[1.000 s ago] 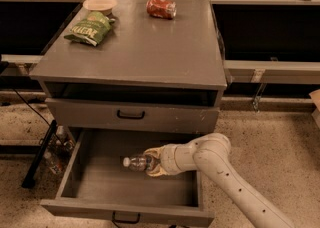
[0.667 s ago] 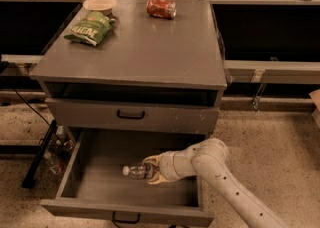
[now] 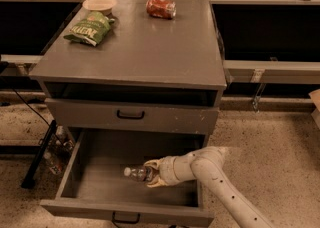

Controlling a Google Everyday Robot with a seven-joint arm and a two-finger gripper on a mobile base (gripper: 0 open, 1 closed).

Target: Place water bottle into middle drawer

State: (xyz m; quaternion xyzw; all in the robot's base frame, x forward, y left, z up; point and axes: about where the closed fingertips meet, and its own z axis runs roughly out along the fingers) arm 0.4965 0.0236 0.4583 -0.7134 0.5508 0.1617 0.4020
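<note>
While gripper (image 3: 152, 173) sits in middle drawer (image 3: 97, 179), jaws clasping water bottle (image 3: 137, 173), speckled floor (image 3: 272, 139)

White tubular arm (image 3: 223, 192), cream gripper (image 3: 146, 174) — in drawer (image 3: 95, 182)

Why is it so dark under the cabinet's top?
Camera view: light falls from above, so the cabinet top looks bright and shades the gap beneath it; inside the dimmer middle drawer, the gripper holds the water bottle.

light warm, overhead; middle drawer (image 3: 100, 182) shadowed; jaws inside
</note>
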